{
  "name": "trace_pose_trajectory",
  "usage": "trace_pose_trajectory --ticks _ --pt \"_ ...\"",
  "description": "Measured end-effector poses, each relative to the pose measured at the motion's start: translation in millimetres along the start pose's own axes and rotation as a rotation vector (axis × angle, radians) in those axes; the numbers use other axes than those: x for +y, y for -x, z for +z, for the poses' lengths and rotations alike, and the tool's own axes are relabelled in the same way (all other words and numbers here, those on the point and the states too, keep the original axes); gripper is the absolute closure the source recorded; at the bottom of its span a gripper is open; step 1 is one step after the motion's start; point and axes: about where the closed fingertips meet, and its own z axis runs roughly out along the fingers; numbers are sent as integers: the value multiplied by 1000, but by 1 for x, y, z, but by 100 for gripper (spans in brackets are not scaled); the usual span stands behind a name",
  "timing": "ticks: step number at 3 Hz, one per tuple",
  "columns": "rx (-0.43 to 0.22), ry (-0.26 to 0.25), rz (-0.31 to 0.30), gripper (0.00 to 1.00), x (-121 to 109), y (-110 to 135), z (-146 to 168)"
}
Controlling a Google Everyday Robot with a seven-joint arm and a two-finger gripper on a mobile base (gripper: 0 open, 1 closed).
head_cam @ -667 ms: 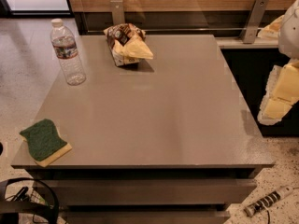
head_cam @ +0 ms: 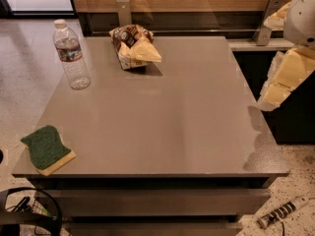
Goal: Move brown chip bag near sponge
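The brown chip bag (head_cam: 132,46) lies crumpled at the far middle of the grey table (head_cam: 162,117), with tan chip pictures showing on it. The sponge (head_cam: 46,149), dark green on top with a yellow layer beneath, lies flat on the table's near left corner. My gripper (head_cam: 281,82) hangs at the right edge of the view, just beyond the table's right side. It is far from both the bag and the sponge and holds nothing I can see.
A clear water bottle (head_cam: 71,55) stands upright at the far left of the table, left of the bag. A wood-panelled wall with metal brackets runs behind the table. Cables (head_cam: 29,215) lie on the floor at lower left, and a small object (head_cam: 283,213) lies at lower right.
My gripper and arm have risen a little and shifted slightly left at the right edge. The bag, the sponge and the bottle have not moved.
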Motion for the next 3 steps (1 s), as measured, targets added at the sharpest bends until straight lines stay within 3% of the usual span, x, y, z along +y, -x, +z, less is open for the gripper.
trace_pose_trajectory --ticks 1,2,3 --pt "-150 -32 90 0 -35 18 19" --pt "-369 -73 199 0 -73 59 56" --pt "-509 -156 265 0 -110 105 79"
